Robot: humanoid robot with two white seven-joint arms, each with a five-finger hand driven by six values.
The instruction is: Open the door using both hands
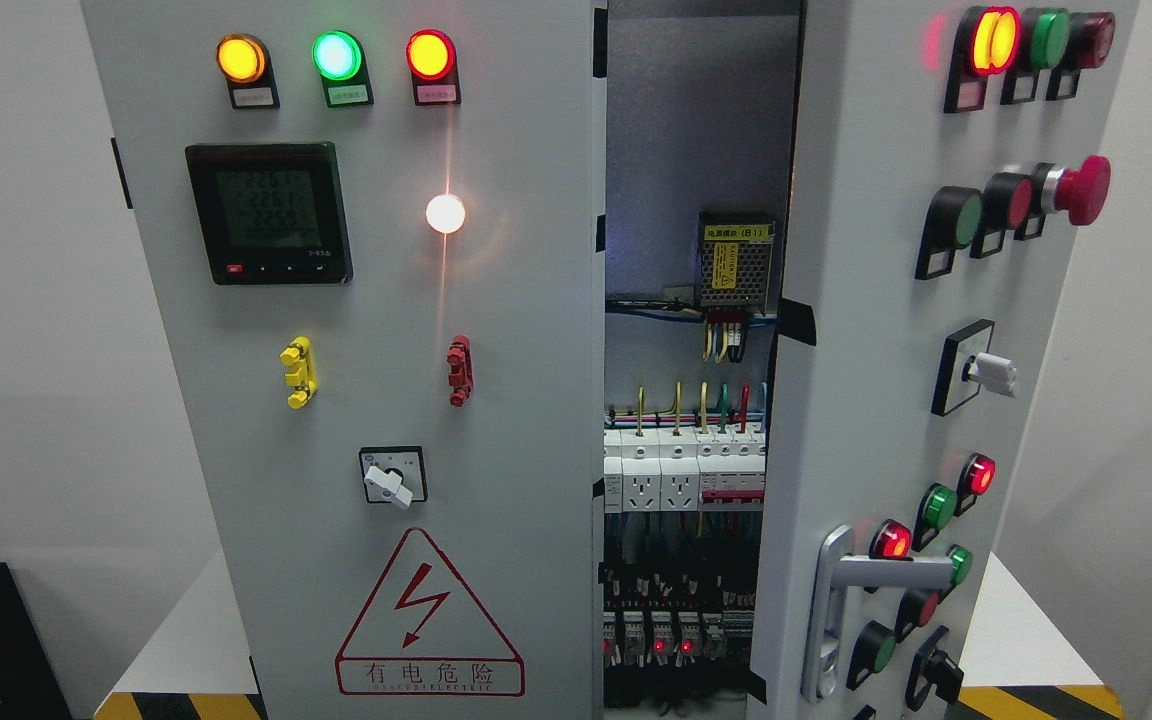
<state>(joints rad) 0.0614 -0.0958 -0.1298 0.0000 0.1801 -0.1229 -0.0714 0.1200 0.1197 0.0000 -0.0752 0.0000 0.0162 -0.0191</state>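
Neither hand shows in the head view, so I cannot tell whether their fingers are spread or curled. The right door [866,380] of the electrical cabinet stands ajar at the picture's right, swung outward on its right-edge hinges, its free left edge nearest the camera and its face angled toward the right. Its long axis runs vertically; the silver lever handle [851,600] sits low on it, grip pointing right (the mounting plate stands upright). The left door [376,400] is closed, facing the camera squarely.

To finish well, I judge a hand should hook the free edge or handle and sweep along the hinge arc, avoiding the red emergency stop button [1081,188] and the exposed breakers [681,470].
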